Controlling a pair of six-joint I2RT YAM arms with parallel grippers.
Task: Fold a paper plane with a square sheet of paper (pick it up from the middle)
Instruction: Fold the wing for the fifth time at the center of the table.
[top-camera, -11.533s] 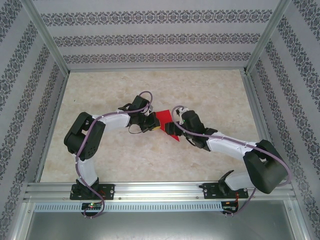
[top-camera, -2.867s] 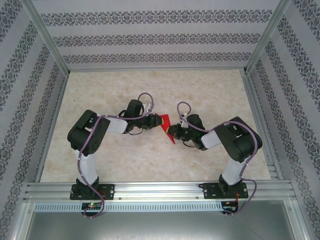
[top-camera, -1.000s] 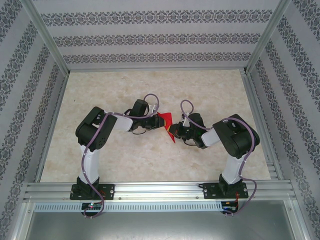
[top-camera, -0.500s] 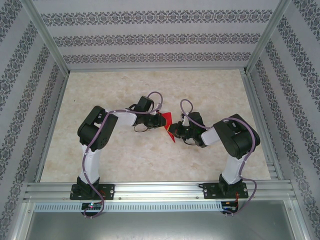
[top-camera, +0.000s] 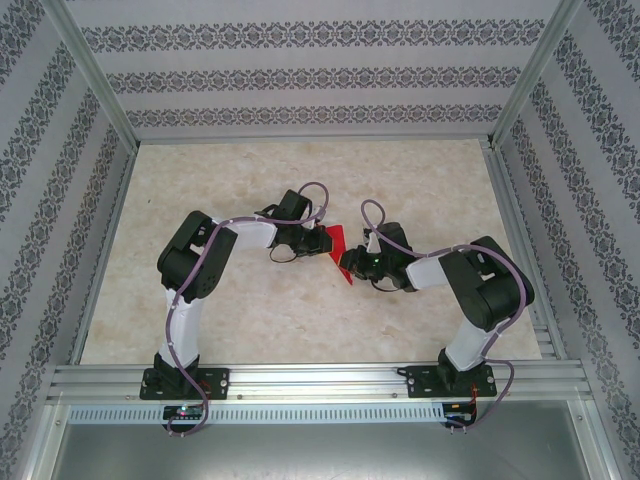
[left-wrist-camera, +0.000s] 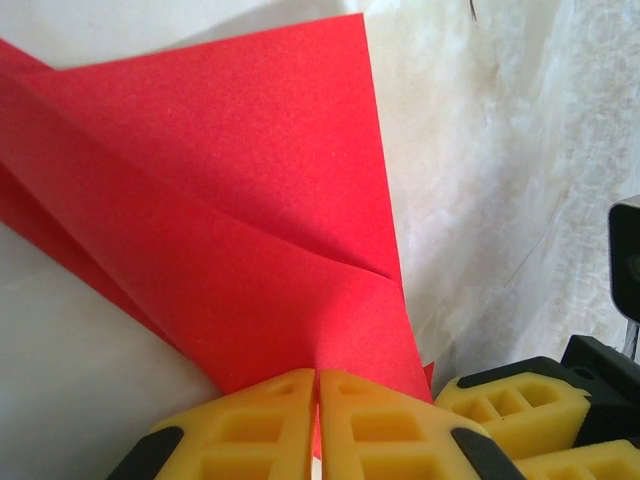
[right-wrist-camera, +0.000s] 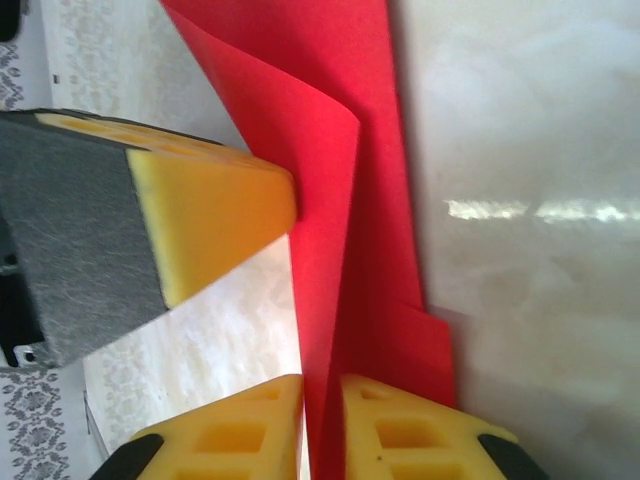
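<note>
Paper plane: the red paper plane is sitting over the middle of the table, well apart from every edge, between the two grippers; it is showing overlapping layers and a long slanting crease.
Left gripper: the left gripper is reaching in from the paper's left side; in the left wrist view its yellow fingers are pressing together on the paper's lower edge, pinching it.
Right gripper: the right gripper is meeting the near right end; in the right wrist view its fingers are standing slightly apart with a folded flap running up through the gap. I cannot tell whether they are gripping it.
Table: the pale marbled table is lying beneath the paper.
</note>
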